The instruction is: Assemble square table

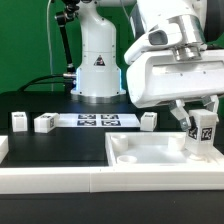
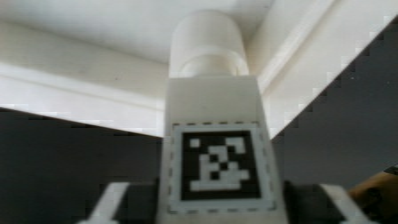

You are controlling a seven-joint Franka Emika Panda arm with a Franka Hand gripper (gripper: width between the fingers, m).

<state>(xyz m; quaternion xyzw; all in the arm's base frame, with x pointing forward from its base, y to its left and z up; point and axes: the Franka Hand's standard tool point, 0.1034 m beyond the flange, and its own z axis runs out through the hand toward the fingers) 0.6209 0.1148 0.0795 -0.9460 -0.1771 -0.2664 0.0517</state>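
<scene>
The white square table top (image 1: pixel 150 156) lies at the front on the exterior view's right, rim up. One white tagged leg (image 1: pixel 203 129) stands upright over its right corner, between the fingers of my gripper (image 1: pixel 201 127). In the wrist view the leg (image 2: pixel 217 110) runs from my gripper (image 2: pixel 221 206) down to the top's white inner corner (image 2: pixel 107 60), where its end meets the round socket. Dark strips lie between each finger (image 2: pixel 118 200) and the leg, so I cannot tell whether the pads press on it.
Three loose legs (image 1: pixel 19 121) (image 1: pixel 44 123) (image 1: pixel 148 121) lie in a row on the black surface, with the marker board (image 1: pixel 95 120) between them. The arm's base (image 1: pixel 98 65) stands behind. A long white rail (image 1: pixel 60 181) edges the front.
</scene>
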